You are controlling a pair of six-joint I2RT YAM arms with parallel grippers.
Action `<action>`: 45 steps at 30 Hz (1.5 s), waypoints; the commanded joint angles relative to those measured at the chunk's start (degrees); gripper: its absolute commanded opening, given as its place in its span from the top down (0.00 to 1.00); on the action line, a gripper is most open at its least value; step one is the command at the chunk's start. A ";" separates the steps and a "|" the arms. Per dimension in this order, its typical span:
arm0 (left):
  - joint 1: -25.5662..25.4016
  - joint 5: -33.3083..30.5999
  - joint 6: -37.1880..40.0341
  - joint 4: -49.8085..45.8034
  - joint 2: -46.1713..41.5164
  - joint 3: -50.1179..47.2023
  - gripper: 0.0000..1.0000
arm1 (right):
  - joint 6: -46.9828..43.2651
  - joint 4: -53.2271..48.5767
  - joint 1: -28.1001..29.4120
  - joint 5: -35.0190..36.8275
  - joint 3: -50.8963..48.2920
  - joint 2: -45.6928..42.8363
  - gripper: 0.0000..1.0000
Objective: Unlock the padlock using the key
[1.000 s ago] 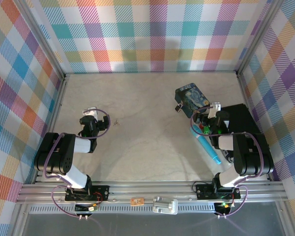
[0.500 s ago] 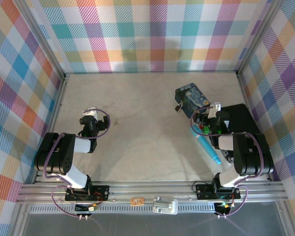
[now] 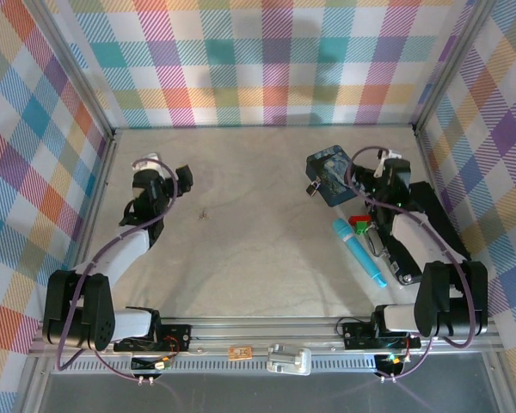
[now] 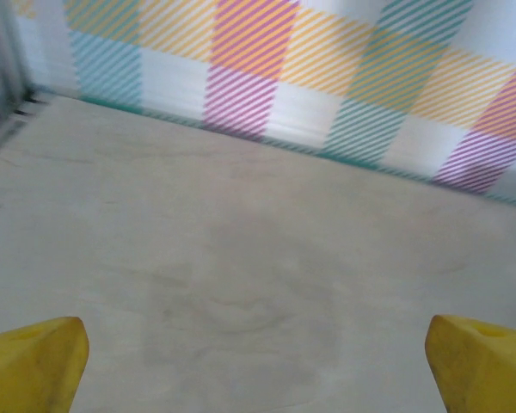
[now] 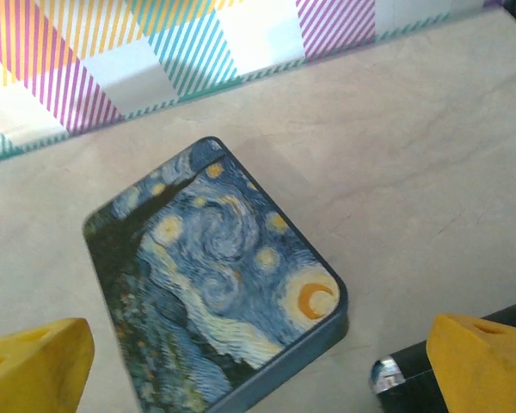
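The padlock, tiny and dark, lies against the left side of the blue swirl-painted tin at the right back of the table. The key is a pale sliver on the bare table left of centre. My left gripper hangs behind and left of the key; in its wrist view it is open over bare table. My right gripper is just right of the tin; in its wrist view it stands open above the tin. Nothing is between either pair of fingers.
A light-blue pen lies near the right arm, with a small red-and-green item beside it. A black block sits at the right wall. Its dark edge with a silvery corner lies right of the tin. Plaid walls enclose the table.
Both arms have reached toward the back wall. The left gripper moved away from the near side, past the key. The right gripper moved back beside the tin, uncovering the pen's upper end.
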 commanded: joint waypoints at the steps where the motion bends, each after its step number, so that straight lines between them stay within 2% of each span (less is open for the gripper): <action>1: -4.06 6.28 -10.27 -10.69 -0.24 2.38 0.00 | 9.16 -17.74 0.19 -4.10 7.73 3.66 0.01; 5: -10.08 8.89 -14.77 -9.46 0.36 2.29 0.00 | 3.71 -19.29 0.25 -7.18 16.15 10.17 0.01; 9: -14.51 7.57 -17.27 -11.96 0.72 3.30 0.00 | -4.50 -26.16 0.32 -9.17 28.83 20.95 0.01; 18: -15.35 9.05 -21.80 -13.72 -1.66 2.14 0.00 | -8.53 -31.82 0.87 -14.35 46.27 39.50 0.04; 24: -15.35 8.41 -22.32 -14.72 -4.60 0.16 0.00 | -13.09 -35.62 4.92 -17.48 53.67 46.45 0.07; 33: -15.44 6.15 -23.34 -18.15 -10.93 -2.30 0.00 | -16.40 -35.66 15.58 -20.95 58.08 49.21 0.06; 39: -15.44 4.76 -22.22 -22.65 -10.87 -0.68 0.00 | -8.45 -42.55 17.99 -15.83 68.44 47.32 0.01; 42: -15.44 5.04 -21.83 -23.88 -8.90 0.83 0.00 | -4.61 -44.47 17.99 -11.47 65.51 41.67 0.01; 45: -15.44 4.95 -22.40 -21.86 -7.29 0.54 0.00 | -1.52 -41.69 17.99 -8.76 55.37 34.01 0.01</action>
